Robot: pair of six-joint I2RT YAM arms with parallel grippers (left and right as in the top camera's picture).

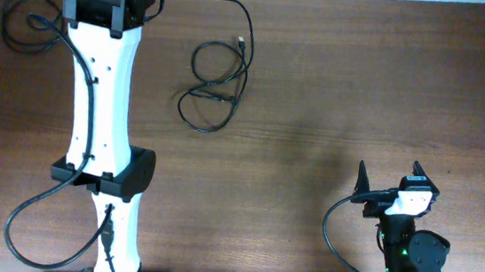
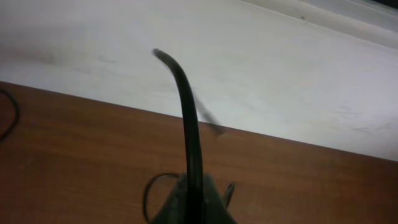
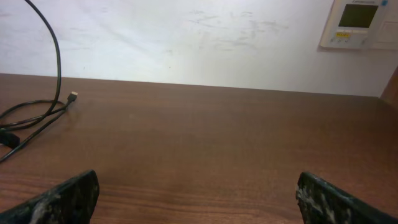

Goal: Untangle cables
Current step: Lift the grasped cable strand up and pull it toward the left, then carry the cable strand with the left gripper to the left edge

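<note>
— Black cord (image 2: pixel 186 106) runs up the middle of my left wrist feed. It rises straight out of the left end effector (image 2: pixel 193 202), which looks pinched shut on it, up at the far edge of the desk (image 1: pixel 364 76).

— And the rest of the cables?

— The cables (image 1: pixel 214 87) lie as loose, overlapping loops toward the far side of the desk, just right of my left arm (image 1: pixel 103 96), with a small plug (image 1: pixel 241 40) at the top of them. From overhead, the held cord seems to run down into those loops. A separate thin loop (image 1: pixel 19 23) sits at the far left corner, and I can't tell whether it is one of the three.

— Right side?

— The right end effector (image 3: pixel 198 183) is spread wide and holding nothing. It is parked at the near edge, well apart from the loops.

— What worries you?

— Pulling. If I draw the cord away with nothing pinning the loops, I expect the crossings to cinch into a knot, or the whole pile to drag along. The cord is thin, so it could also slip free. My left wrist view barely shows the loops, so I'd be steering by overhead alone.
</note>
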